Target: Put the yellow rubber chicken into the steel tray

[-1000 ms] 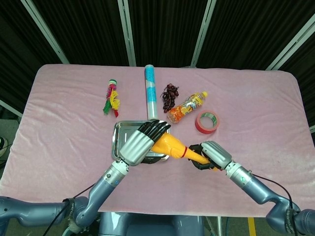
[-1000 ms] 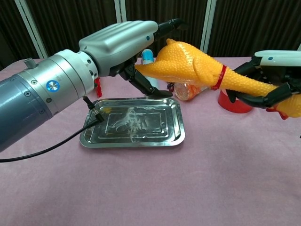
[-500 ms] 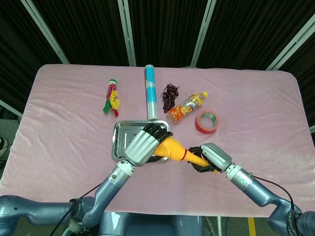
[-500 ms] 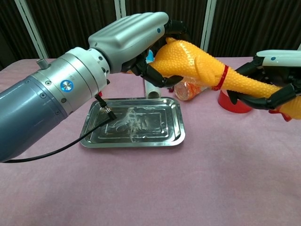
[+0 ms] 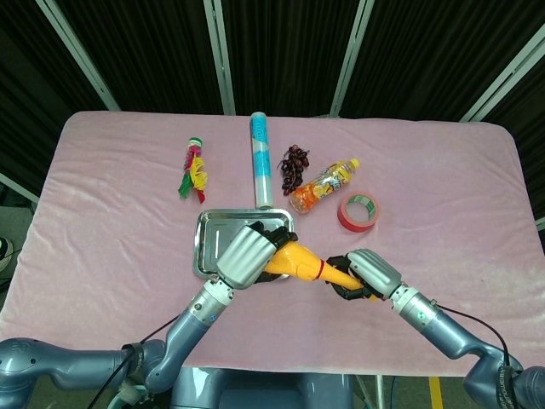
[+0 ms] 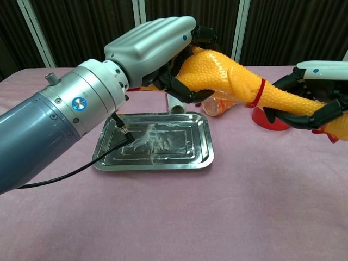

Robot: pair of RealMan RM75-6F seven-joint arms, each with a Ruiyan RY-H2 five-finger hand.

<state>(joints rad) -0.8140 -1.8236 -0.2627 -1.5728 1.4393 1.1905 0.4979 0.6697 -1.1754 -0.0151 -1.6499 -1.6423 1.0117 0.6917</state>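
Chicken's head (image 6: pixel 338 130) behind right hand (image 6: pixel 318 92)

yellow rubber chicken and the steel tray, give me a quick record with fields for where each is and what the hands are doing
chicken: yellow rubber chicken held in the air, above the right edge of the tray, not in it
tray: rectangular steel tray flat on the pink tablecloth, nothing inside
left hand: left hand with fingers wrapped around the chicken's body
right hand: right hand gripping the chicken's neck end
handover: both hands on the chicken
nearby: red tape roll to the tray's right
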